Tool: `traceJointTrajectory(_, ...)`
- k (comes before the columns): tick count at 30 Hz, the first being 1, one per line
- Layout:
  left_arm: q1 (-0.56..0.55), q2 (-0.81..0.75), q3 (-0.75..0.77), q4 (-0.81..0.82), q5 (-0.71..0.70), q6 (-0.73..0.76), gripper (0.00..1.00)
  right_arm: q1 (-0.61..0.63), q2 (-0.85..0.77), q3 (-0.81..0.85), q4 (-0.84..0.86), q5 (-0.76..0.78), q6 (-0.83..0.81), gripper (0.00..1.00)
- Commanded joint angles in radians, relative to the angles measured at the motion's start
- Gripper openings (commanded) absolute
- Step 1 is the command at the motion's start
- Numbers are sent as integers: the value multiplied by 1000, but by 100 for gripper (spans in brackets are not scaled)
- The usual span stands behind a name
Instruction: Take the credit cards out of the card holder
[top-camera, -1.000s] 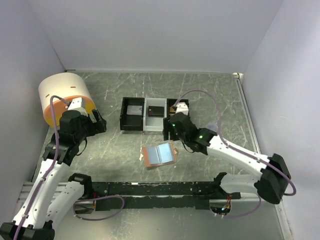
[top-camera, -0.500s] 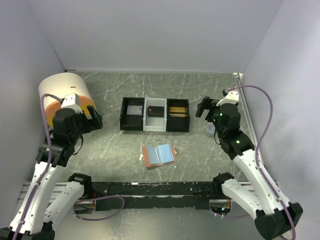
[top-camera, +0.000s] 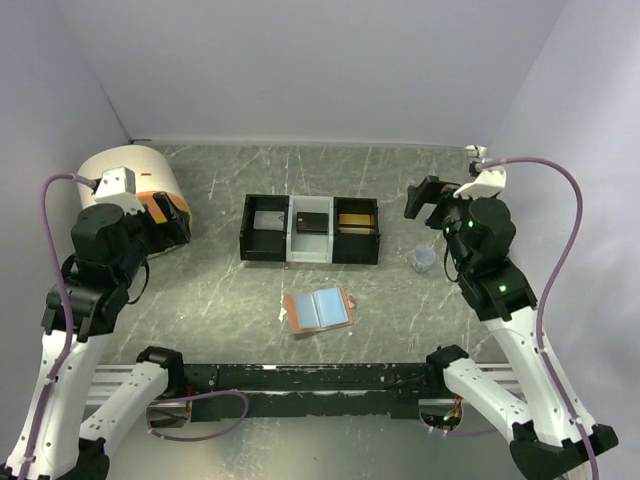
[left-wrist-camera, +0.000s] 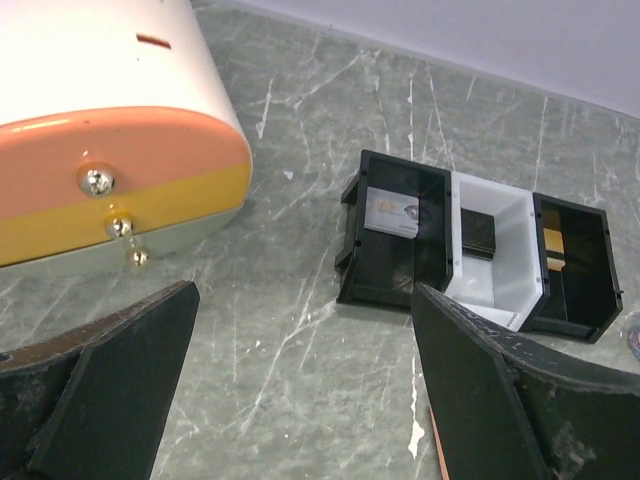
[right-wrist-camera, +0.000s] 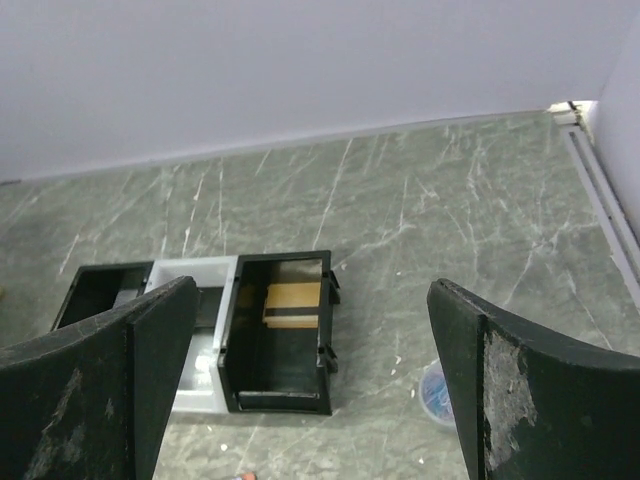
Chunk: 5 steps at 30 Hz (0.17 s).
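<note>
Top external: card holder unfolded, salmon-orange edge, light blue lining up; left tool, right tool spread, empty.

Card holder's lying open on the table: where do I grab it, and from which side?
Probably its right salmon edge, coming straight down from above. The card holder lies open and flat, blue lining up, in front of the tray, so it offers no upright side, only a thin rim to pinch.

You can read no text here; the card in the tray's left compartment shows only blurred print.
</note>
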Motion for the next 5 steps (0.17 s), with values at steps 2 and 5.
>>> traceJointTrajectory(2,7,-30,-12,-26,-28,-27,100,-4,21,47,-55,-142,-73,100)
traceJointTrajectory(5,7,-20,22,-52,-34,-21,100,-3,-4,25,-27,-60,-19,100)
